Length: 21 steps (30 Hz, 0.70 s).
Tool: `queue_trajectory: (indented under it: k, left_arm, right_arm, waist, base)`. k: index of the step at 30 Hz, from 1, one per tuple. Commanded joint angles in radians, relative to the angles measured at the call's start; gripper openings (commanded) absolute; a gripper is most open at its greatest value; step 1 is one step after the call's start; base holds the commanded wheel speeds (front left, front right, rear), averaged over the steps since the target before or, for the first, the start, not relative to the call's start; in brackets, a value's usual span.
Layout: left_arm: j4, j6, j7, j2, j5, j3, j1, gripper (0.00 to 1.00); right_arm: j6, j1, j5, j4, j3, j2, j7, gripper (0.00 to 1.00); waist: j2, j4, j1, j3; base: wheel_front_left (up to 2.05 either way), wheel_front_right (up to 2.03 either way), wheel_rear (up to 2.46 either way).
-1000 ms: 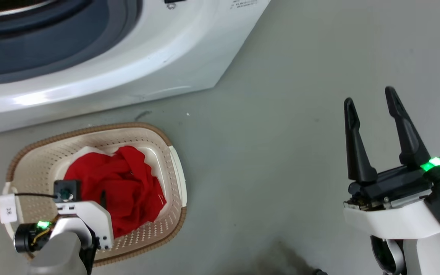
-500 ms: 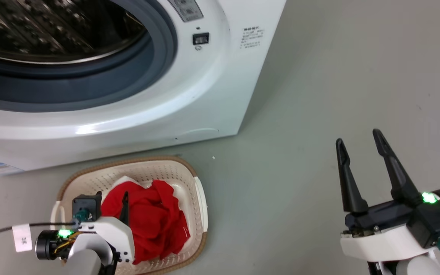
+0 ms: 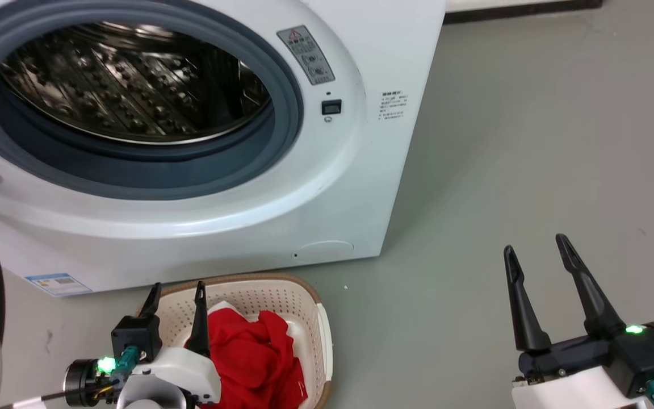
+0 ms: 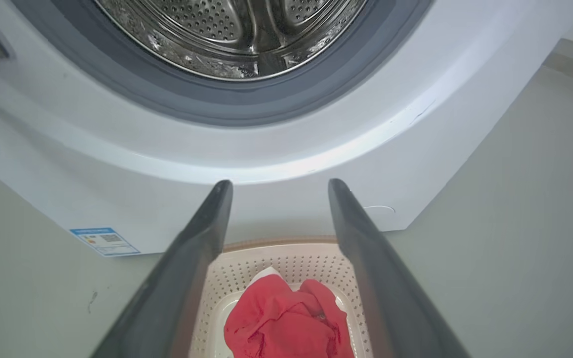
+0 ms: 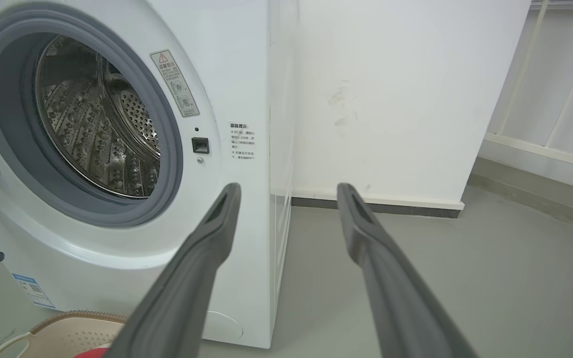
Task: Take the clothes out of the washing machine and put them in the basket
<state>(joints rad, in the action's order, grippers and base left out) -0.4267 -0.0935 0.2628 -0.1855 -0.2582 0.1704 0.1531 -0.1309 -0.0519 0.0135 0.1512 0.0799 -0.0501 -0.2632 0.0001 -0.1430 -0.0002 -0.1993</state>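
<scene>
The soft red clothes with a bit of white (image 3: pixel 259 358) lie in a crumpled heap inside the low cream plastic basket with little holes and a brown woven rim (image 3: pixel 259 277). The basket sits on the grey floor (image 3: pixel 503 142) just in front of the big white washing machine with the round grey-rimmed hole (image 3: pixel 361 187). The heap is bunched and folded over itself, and it fills the middle of the basket without hanging over the side. The machine's door hole stands open, and the shiny steel drum full of tiny holes (image 3: pixel 134 85) looks bare, with no red in the part that shows. The very bottom front of the drum hides behind the grey rim, so a small piece may still be in there. From this I think the job is nearly done or all done (one last peek into the drum would settle it). The left gripper (image 3: pixel 178 286) hangs over the back of the basket near the foot of the machine, its two dark fingers spread apart and holding nothing. The right gripper (image 3: pixel 535 244) is over the bare floor, well apart from the basket and the machine, and its fingers are spread wide and empty too.
</scene>
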Motion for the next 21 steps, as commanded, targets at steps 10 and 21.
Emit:
queue_trajectory:
  k: [10, 21]
  left_arm:
    - [0.209, -0.013, 0.003, 0.071, 0.142, -0.089, -0.120, 1.00]
    - [0.372, -0.006, 0.003, 0.117, 0.186, -0.139, -0.220, 1.00]
  right_arm:
    - [0.000, -0.070, -0.008, -0.003, -0.014, 0.000, -0.002, 1.00]
    - [0.000, -0.119, 0.001, 0.005, -0.024, 0.000, -0.002, 1.00]
  waist:
    - [-0.0001, 0.042, 0.0002, 0.105]
    - [-0.0001, 0.069, 0.0002, 0.174]
  base:
    - [0.00, 0.00, 0.00]
    - [0.00, 0.00, 0.00]
